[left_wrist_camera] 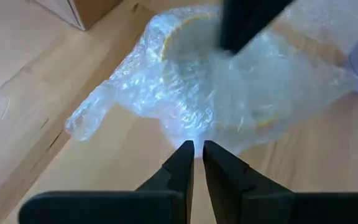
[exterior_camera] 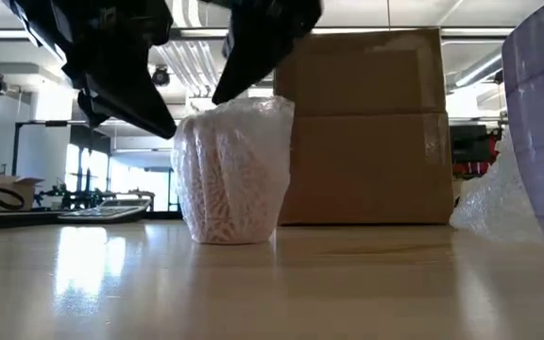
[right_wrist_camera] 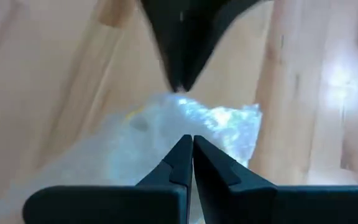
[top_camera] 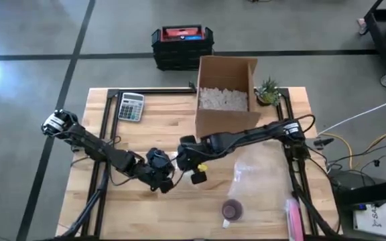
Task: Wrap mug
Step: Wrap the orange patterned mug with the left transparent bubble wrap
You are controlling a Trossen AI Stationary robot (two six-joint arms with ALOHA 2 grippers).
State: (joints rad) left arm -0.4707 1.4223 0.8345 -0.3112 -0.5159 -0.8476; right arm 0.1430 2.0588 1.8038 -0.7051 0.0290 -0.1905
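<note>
Wrapping nears its end: both grippers, left (top_camera: 168, 175) and right (top_camera: 181, 161), fingers pressed together, tuck bubble wrap (exterior_camera: 234, 170) over the mug; next, release carefully.

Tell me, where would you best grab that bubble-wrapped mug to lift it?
Probably by its rim, from straight above. The wrapped mug stands upright on the table with its wide end up, and the left gripper and right gripper crowd its top already.
</note>
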